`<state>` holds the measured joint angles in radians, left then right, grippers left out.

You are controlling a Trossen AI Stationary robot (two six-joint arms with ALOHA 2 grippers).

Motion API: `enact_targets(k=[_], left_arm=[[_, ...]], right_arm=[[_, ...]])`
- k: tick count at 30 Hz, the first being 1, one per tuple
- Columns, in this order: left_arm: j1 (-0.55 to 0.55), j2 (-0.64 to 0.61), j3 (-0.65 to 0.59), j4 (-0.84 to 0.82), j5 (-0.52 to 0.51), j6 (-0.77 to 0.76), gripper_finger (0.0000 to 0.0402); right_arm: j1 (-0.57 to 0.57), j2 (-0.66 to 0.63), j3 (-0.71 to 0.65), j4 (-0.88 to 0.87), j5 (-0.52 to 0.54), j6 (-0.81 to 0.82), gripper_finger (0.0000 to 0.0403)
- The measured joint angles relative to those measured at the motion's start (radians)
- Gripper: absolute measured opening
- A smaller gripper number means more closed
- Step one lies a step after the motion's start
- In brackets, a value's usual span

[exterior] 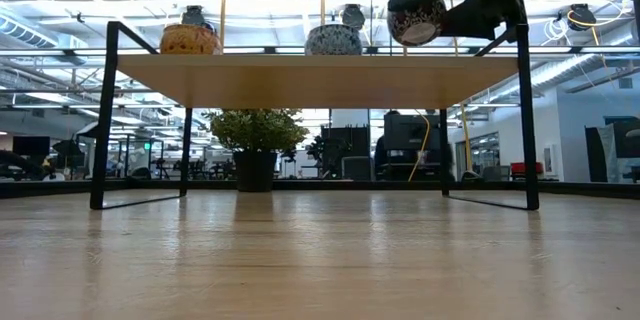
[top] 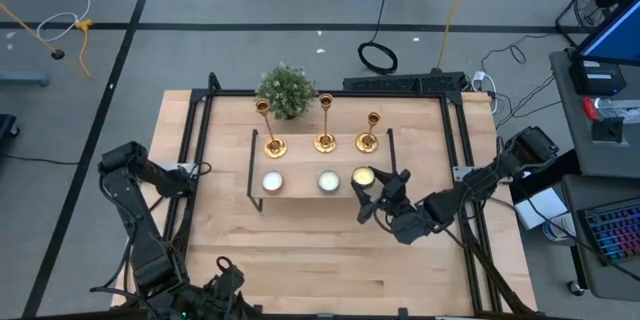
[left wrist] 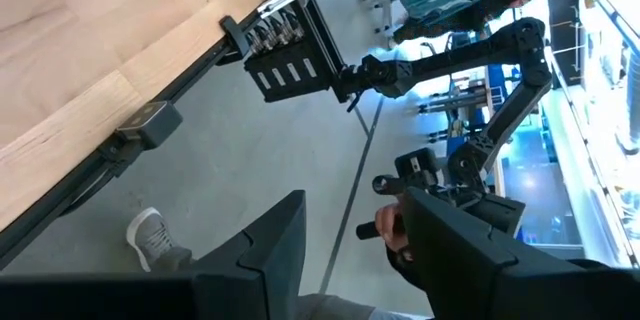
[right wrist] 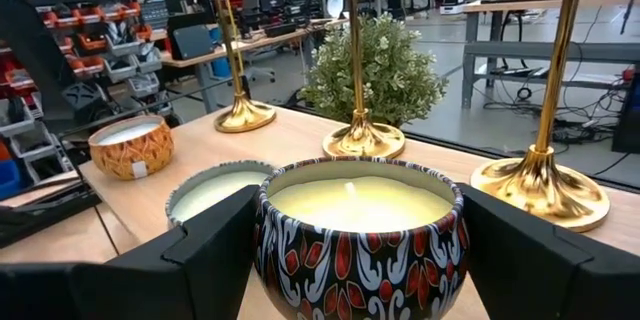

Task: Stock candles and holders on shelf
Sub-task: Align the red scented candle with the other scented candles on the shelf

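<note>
Here, the patterned round tin candle with yellowish wax (right wrist: 358, 230) hangs just above the right end of the low light-wood shelf (top: 300, 165), gripped between the fingers of the right claw (top: 368, 192). 2 more squat candles, greenish-white (top: 328, 181) and white (top: 272, 181), line the shelf's front edge. Behind them stand 3 shiny gold candlesticks (top: 325, 125). The left claw (left wrist: 345, 260) hangs open off the wooden desk (top: 300, 250).

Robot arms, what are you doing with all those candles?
The right gripper holds a patterned tin candle at the right end of the small wooden shelf. Two other candles sit on the shelf in front of three gold candlesticks. The left gripper waits at the table's near edge.
</note>
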<state>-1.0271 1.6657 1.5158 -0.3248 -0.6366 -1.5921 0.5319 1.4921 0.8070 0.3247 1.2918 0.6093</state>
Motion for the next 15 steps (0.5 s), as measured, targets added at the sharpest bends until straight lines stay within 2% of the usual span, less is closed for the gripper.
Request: enact_targets(k=[15], left_arm=[[0.0,0.0,0.0,-0.009,0.008,0.019,0.0173]], right_arm=[[-0.059,-0.001,0.001,-0.046,-0.081,-0.006,0.0295]])
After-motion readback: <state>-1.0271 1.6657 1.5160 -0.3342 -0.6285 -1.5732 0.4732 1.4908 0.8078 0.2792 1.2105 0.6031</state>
